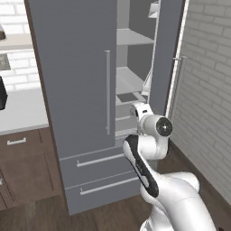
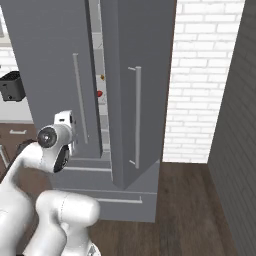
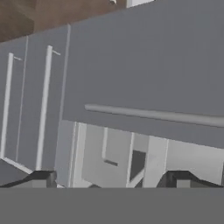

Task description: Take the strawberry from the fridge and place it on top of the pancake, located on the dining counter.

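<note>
The grey fridge [image 1: 76, 67] stands in front of me with its left door shut and its right door [image 2: 140, 90] swung partly open. Through the gap in the right base view, the tiny red strawberry [image 2: 99, 93] sits on a shelf inside. My gripper [image 3: 113, 179] is open with nothing between its fingertips [image 3: 41, 178]. It hangs in front of the fridge, and its rolled view shows a door, a bar handle and grey shelves. The arm's wrist [image 1: 140, 112] is by the door gap, at mid height. The pancake and the dining counter are out of view.
A small yellow-brown food item [image 2: 102, 77] lies one shelf above the strawberry. The open door's edge [image 1: 164, 54] stands close to a white brick wall [image 1: 207, 90]. Brown cabinets under a white counter [image 1: 22, 113] and a dark toaster [image 2: 12, 86] are to the left.
</note>
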Motion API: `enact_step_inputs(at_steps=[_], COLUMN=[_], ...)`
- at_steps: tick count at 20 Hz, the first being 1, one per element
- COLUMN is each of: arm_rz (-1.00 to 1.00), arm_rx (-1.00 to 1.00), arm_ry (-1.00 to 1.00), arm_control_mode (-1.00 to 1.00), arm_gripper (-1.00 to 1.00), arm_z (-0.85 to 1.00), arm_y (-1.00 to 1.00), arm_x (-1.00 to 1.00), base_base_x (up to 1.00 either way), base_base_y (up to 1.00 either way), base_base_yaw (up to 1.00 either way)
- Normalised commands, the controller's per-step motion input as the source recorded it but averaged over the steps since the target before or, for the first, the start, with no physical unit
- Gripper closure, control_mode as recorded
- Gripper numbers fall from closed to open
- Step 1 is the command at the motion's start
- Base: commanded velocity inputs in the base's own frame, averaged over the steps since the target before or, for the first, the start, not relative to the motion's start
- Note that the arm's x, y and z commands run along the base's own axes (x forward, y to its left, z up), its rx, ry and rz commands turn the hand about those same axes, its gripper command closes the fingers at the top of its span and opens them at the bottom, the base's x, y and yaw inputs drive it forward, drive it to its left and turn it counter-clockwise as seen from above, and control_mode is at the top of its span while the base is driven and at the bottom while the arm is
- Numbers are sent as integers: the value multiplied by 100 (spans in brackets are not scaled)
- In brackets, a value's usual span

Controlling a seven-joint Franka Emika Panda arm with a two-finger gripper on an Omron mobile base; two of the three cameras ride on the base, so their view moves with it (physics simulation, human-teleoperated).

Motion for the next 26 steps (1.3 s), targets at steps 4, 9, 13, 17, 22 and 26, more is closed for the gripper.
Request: enact_step_inputs(at_steps=[4, 9, 13, 17, 22, 26], arm_rz=[-18, -33, -21, -18, -18, -13], arm_rx=[-34, -17, 0, 2, 13, 26], arm_ry=[14, 17, 20, 11, 4, 8], arm_control_mode=[-100, -100, -100, -100, -100, -100], arm_gripper=[-100, -100, -100, -100, -100, -100], arm_z=[0, 0, 0, 2, 3, 7], arm_y=[21, -13, -43, -47, -76, -96], arm_x=[100, 100, 51, 4, -11, -9], base_base_x=[0, 0, 0, 0, 0, 0], base_base_y=[0, 0, 0, 0, 0, 0], base_base_yaw=[0, 0, 0, 0, 0, 0])
